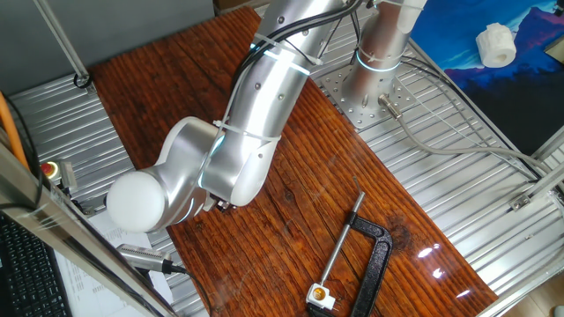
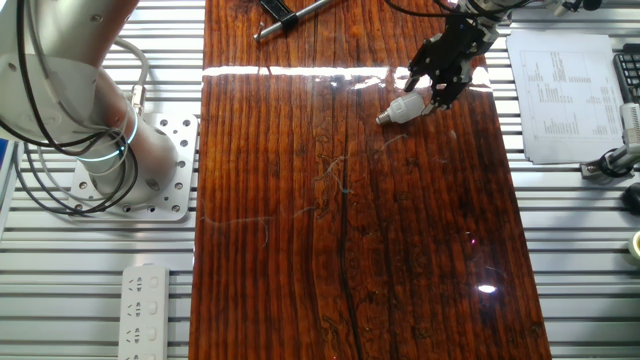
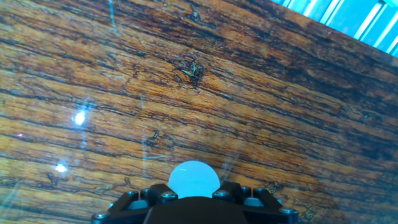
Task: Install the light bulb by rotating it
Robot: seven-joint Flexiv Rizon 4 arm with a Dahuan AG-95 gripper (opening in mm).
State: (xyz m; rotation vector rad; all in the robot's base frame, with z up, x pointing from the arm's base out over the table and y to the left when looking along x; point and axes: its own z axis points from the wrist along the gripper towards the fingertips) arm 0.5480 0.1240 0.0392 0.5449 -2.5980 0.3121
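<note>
1. No brand or label readable anywhere; printed sheet (image 2: 565, 95) just right of the wooden board (image 2: 350, 250) carries rows of text too small to make out.
2. Seen from the hand view: light bulb (image 3: 194, 179) as a pale round dome at the bottom edge, seated in the black gripper (image 3: 194, 208) body, wood grain filling most of the view beyond.
3. Seen from the other fixed view: gripper (image 2: 440, 78) pinching the light bulb (image 2: 402, 109) at its white dome, fingers widely parted around it, greyish screw base pointing away, bulb lying near-level just over the board.
4. Bulb near the board's far end, closer to its right edge than its left; broad bare wood nearer the camera.
5. Farther off: black clamp (image 1: 374, 255) resting at the board's end, a small socket block (image 1: 320, 297) at its foot.
6. Off the board's left edge: arm base (image 2: 120, 160) on ribbed metal, power strip (image 2: 145, 310) near it.
</note>
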